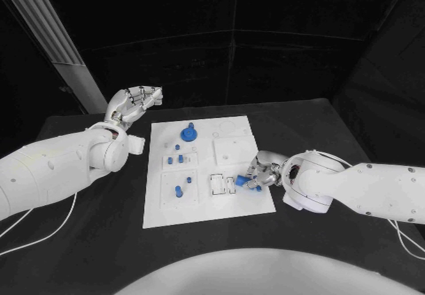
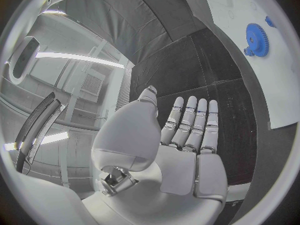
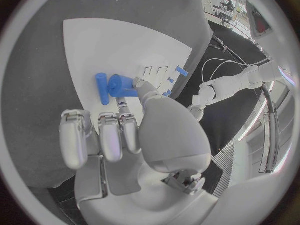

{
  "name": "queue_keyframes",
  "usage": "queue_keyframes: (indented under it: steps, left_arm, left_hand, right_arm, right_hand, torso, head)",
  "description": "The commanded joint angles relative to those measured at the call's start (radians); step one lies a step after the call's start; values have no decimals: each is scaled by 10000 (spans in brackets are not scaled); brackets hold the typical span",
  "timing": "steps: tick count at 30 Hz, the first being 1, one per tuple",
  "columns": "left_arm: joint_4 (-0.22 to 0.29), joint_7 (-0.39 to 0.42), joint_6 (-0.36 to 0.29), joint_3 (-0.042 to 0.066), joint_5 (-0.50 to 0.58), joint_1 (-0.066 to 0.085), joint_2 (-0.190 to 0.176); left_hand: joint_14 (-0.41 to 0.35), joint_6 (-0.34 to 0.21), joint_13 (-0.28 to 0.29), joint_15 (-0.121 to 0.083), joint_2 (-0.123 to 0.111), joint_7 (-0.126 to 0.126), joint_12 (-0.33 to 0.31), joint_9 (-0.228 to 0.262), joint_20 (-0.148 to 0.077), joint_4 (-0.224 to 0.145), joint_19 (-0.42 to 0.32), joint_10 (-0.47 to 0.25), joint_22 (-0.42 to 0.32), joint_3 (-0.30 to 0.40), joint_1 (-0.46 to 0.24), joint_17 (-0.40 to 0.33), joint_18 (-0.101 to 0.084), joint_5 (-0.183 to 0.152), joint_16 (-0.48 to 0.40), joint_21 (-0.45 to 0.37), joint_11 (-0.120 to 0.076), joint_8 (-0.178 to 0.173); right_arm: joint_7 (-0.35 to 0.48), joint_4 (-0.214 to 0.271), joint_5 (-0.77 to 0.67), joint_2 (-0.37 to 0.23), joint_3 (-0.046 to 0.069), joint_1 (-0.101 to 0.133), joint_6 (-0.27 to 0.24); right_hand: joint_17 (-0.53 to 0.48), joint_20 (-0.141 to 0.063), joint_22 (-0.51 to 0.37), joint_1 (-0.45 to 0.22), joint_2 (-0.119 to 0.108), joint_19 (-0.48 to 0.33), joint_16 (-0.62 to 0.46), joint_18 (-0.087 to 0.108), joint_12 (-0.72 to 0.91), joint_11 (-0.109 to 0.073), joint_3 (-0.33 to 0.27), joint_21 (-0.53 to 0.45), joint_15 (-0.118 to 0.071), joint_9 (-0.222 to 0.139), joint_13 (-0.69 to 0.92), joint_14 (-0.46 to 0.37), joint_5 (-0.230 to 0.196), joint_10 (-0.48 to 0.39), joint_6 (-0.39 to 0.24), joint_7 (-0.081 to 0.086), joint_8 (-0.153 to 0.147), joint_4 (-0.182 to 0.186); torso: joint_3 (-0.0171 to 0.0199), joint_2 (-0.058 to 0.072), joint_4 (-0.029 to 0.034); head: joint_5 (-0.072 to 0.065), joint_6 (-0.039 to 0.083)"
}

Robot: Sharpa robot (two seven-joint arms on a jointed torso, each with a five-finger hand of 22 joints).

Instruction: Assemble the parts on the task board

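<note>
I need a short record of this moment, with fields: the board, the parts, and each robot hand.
board: white task board, flat on the black table
parts: blue gear standing at the board's far end; small blue pieces left of middle
left robot hand: raised off the board's far left corner, fingers apart, holding nothing
right robot hand: at the board's right edge, holding a blue part
</note>
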Motion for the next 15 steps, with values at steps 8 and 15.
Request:
queue_keyframes:
  steps: [8,15]
  left_arm:
    - [-4,1843,122,4,11,12,12]
    - [-7,1836,128,4,12,12,9]
  left_hand:
    - [-47,-65,-12,3,62,816,42,-15,0,0,35,-46,-11,-85,66,-10,-184,41,34,-42,-6,34]
    - [-47,-65,-12,3,62,816,42,-15,0,0,35,-46,-11,-85,66,-10,-184,41,34,-42,-6,34]
  right_arm:
    - [742,57,1109,-54,-1,7,-796]
    - [1267,48,2248,-85,-1,8,-1181]
  right_hand:
    - [2634,-62,2553,-142,-80,925,55,-90,26,-64,81,27,-66,12,2632,1060,-160,1042,589,-418,7,29]
    - [2634,-77,2549,-262,-126,919,55,-86,26,-91,95,13,-90,16,2632,1060,-233,1042,703,-448,-23,64]
  torso:
    - [-9,5,4]
    - [-8,1,4]
  head:
    - [4,1]
    - [18,1]
